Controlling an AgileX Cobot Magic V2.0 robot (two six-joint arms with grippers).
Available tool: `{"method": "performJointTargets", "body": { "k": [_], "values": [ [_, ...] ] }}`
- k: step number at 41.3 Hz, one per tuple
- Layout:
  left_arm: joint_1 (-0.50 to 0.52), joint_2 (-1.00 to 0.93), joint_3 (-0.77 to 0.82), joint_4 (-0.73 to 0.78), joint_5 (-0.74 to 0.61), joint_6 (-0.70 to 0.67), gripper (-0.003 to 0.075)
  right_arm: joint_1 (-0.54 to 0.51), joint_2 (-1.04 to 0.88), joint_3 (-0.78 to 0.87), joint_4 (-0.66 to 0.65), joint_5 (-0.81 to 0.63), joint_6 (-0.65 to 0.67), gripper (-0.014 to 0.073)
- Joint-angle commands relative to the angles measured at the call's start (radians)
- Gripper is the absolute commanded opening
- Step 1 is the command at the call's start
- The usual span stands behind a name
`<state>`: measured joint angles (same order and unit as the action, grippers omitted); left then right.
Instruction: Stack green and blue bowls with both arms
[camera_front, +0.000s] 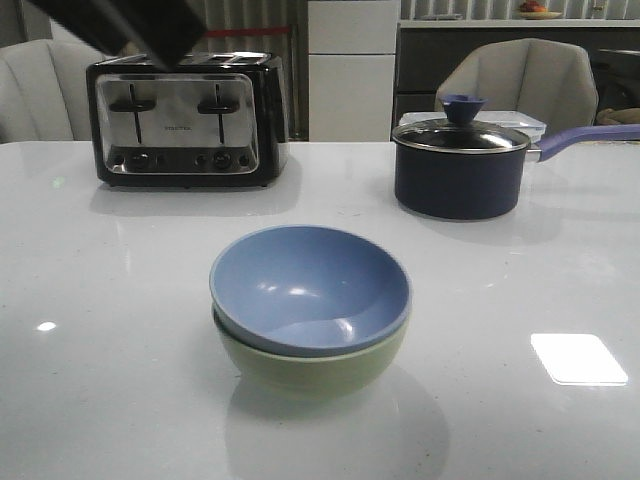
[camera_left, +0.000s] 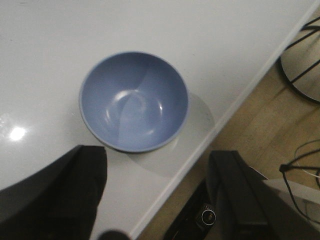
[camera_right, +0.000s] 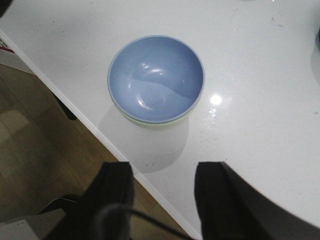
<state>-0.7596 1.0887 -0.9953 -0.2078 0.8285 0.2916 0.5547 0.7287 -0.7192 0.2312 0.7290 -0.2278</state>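
The dusty blue bowl (camera_front: 310, 285) sits nested inside the pale green bowl (camera_front: 312, 368) near the table's front edge, both upright. The blue bowl also shows in the left wrist view (camera_left: 134, 101) and the right wrist view (camera_right: 156, 77), where a sliver of the green bowl (camera_right: 157, 123) peeks out under it. My left gripper (camera_left: 157, 172) is open and empty, held high above the table edge, apart from the bowls. My right gripper (camera_right: 162, 192) is open and empty, also high over the table edge. Part of a black arm (camera_front: 120, 25) shows at the top left of the front view.
A black and chrome toaster (camera_front: 187, 118) stands at the back left. A dark navy saucepan (camera_front: 462, 165) with a lid and a purple handle stands at the back right. The white table (camera_front: 100, 330) has its front edge close to the bowls.
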Motion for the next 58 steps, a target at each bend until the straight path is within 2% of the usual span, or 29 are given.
{"method": "performJointTargets", "body": {
  "k": [1,5,14,20,27,30,32,41,45,58],
  "values": [
    [-0.023,-0.105,0.049,-0.015,-0.044,-0.001,0.0488,0.0,-0.006,-0.028,0.005,-0.063,-0.011,0.0414],
    [-0.017,-0.202,0.129,0.018,-0.044,-0.049,0.0486,0.0,-0.006,-0.028,0.0,-0.057,-0.011,0.0414],
    [-0.007,-0.341,0.215,0.256,-0.042,-0.275,0.0437,-0.004,-0.006,-0.028,-0.077,-0.046,-0.006,0.0414],
    [-0.007,-0.381,0.226,0.261,-0.039,-0.277,0.0436,-0.04,-0.006,-0.028,-0.156,0.013,0.115,0.0414],
    [-0.007,-0.381,0.226,0.261,-0.043,-0.278,0.0433,-0.052,-0.006,-0.028,-0.153,0.056,0.13,0.0414],
    [-0.007,-0.381,0.226,0.261,-0.045,-0.278,0.0398,-0.052,-0.006,-0.028,-0.153,0.058,0.13,0.0412],
    [-0.007,-0.381,0.226,0.261,-0.048,-0.278,0.0357,-0.052,-0.006,-0.028,-0.153,0.058,0.13,0.0388],
    [-0.007,-0.381,0.226,0.261,-0.056,-0.278,0.0085,-0.052,-0.006,-0.028,-0.148,0.066,0.13,0.0132],
    [-0.007,-0.381,0.226,0.261,-0.058,-0.278,0.0099,-0.052,-0.006,-0.028,-0.148,0.07,0.13,0.0051],
    [-0.007,-0.381,0.226,0.261,-0.057,-0.278,0.0097,-0.052,-0.006,-0.028,-0.148,0.071,0.13,0.0056]
  ]
}}
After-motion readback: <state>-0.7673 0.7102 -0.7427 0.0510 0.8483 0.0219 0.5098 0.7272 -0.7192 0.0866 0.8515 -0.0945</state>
